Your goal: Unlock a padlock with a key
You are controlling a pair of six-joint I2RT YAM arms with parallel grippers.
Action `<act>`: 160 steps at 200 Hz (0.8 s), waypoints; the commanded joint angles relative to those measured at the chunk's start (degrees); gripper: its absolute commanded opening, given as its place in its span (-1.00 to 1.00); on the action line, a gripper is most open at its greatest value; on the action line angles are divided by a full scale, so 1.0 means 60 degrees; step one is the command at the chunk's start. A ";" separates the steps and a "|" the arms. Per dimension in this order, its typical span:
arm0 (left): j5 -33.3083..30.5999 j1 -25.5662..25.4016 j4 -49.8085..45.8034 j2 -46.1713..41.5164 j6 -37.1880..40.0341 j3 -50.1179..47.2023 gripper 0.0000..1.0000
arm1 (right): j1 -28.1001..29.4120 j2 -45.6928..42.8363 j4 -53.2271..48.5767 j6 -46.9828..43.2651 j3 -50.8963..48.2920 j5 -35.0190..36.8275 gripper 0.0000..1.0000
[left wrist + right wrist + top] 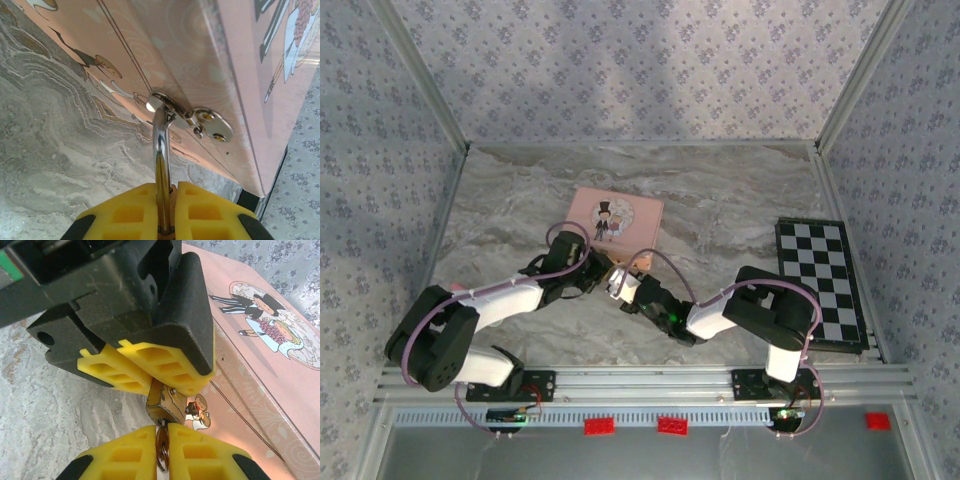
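Observation:
The padlock (167,401), a small brass block, hangs at the front of the pink tin (617,215). Its silvery shackle (161,145) runs up through the tin's metal hasp (200,119). My left gripper (167,212) is shut on the padlock's body, one yellow pad (125,215) on each side. In the right wrist view the left gripper (155,382) holds the lock from above. The key (161,445), with a small ring, sticks into the lock's underside. My right gripper (162,457) is slightly open around the key. In the top view both grippers (592,272) (623,285) meet just in front of the tin.
A black-and-white checkerboard (820,280) lies at the right of the marble tabletop (720,200). Patterned walls enclose the back and both sides. A metal rail (640,380) runs along the near edge.

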 commanded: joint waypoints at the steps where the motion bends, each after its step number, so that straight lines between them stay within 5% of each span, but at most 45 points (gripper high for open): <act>1: 0.0217 -0.0041 0.0521 -0.0343 0.0116 0.0024 -1.00 | -0.0125 0.0034 -0.0124 0.0680 0.0264 0.0300 -0.78; 64: 0.0159 -0.0105 0.0693 -0.0276 0.0102 0.0037 -1.00 | -0.0528 -0.0591 -0.1088 0.3526 0.0178 -0.0395 -0.87; 160: 0.0215 -0.0211 0.0986 0.0135 0.0169 0.0217 -1.00 | -0.1500 -0.1636 -0.2903 0.7268 0.0076 -0.3571 -0.91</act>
